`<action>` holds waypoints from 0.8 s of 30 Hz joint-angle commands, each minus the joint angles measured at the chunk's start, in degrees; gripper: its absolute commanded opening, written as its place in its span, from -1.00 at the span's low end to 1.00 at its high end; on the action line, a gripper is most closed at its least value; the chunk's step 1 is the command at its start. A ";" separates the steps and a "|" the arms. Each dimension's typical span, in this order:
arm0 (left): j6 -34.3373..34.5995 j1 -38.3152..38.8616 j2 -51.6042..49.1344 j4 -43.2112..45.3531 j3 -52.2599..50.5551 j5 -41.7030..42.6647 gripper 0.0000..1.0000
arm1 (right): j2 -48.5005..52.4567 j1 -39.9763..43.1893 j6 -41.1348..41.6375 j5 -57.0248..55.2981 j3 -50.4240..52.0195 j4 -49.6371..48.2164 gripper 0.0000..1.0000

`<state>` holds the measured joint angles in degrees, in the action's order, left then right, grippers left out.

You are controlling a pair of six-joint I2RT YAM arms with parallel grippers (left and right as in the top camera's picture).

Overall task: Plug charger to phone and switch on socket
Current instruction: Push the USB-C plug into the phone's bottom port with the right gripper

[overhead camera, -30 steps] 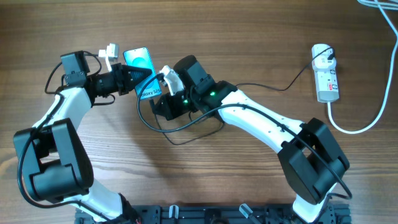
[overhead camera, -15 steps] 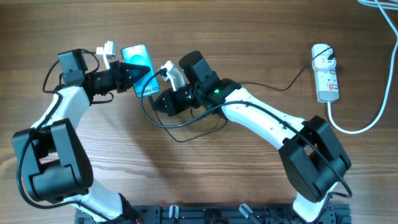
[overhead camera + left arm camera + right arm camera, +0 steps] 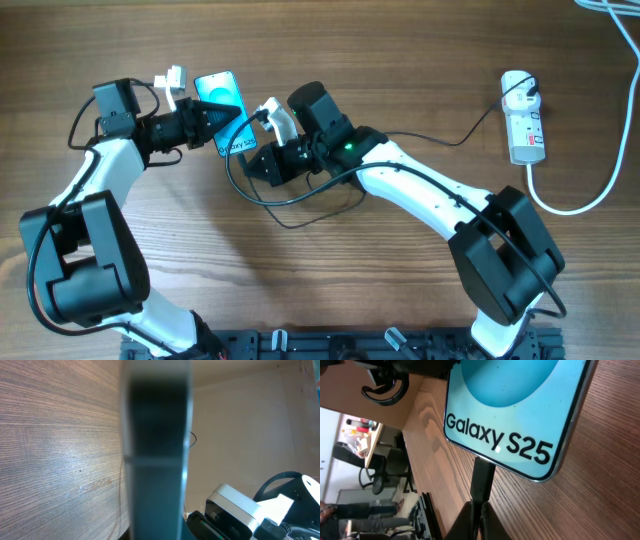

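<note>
My left gripper (image 3: 212, 124) is shut on the phone (image 3: 226, 100) and holds its teal screen tilted above the table. In the left wrist view the phone (image 3: 155, 435) is a blurred band that hides my own fingers. The phone (image 3: 520, 405) reads "Galaxy S25" along its lower end. The charger's small plug tip (image 3: 482, 477) sits against the middle of that lower edge. My right gripper (image 3: 481, 506) is shut on the charger just behind the tip. The charger's black cable (image 3: 290, 212) loops over the table to the socket (image 3: 522, 120) at the far right.
A thick white cord (image 3: 590, 195) curves from the socket towards the right table edge. The charger's black plug (image 3: 529, 95) sits in the socket's far end. The right arm's wrist housing (image 3: 235, 510) is close beside the phone. Bare wood surrounds both arms.
Both grippers and the phone have shifted slightly up and left since one second ago. Over the last half second nothing has visibly moved.
</note>
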<state>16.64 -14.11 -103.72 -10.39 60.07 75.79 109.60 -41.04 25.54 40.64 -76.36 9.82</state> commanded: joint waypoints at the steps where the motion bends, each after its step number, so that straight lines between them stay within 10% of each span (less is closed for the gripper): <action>1: -1.18 0.76 0.04 -0.94 -0.96 2.80 -0.92 | -0.74 2.01 -0.07 -2.82 -1.97 -1.88 -0.27; 7: -1.20 0.76 0.04 -0.94 -0.96 1.51 -0.92 | -1.57 2.01 -2.29 -2.14 -1.97 6.12 0.33; 24: -1.16 1.16 0.04 -1.77 -0.96 1.55 -0.92 | -4.07 -4.74 -0.74 -14.53 -1.95 11.67 0.16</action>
<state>16.45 -13.47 -103.72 -11.79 59.35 75.53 106.89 -44.86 24.23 33.26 -77.34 21.56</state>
